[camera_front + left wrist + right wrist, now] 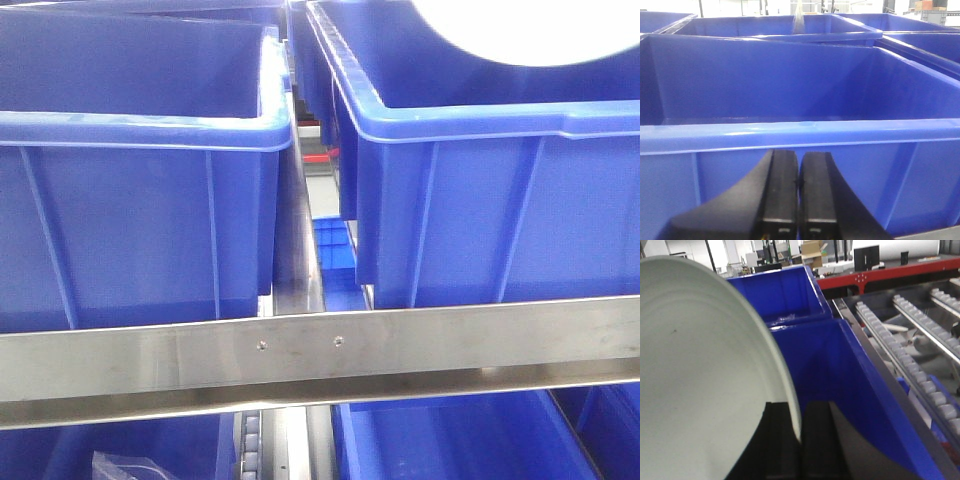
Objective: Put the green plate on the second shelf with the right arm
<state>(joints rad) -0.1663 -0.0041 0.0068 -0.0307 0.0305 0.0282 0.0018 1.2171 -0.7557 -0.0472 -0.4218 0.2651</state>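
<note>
Presently, the right gripper [801,442], jaws clamped on the rim of the green plate [700,380] above a blue bin [850,390], should hold firm and clear the bin wall; left gripper [799,180] closed on nothing.

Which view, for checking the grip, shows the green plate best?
Right wrist view: the green plate fills its left half, rim in the right gripper. Front view shows only a pale edge; left wrist, none.

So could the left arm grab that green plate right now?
Probably not. The green plate is clamped by its edge in the right end effector. The left end effector is shut and faces the outer wall of a blue bin, with no plate in its view.
</note>
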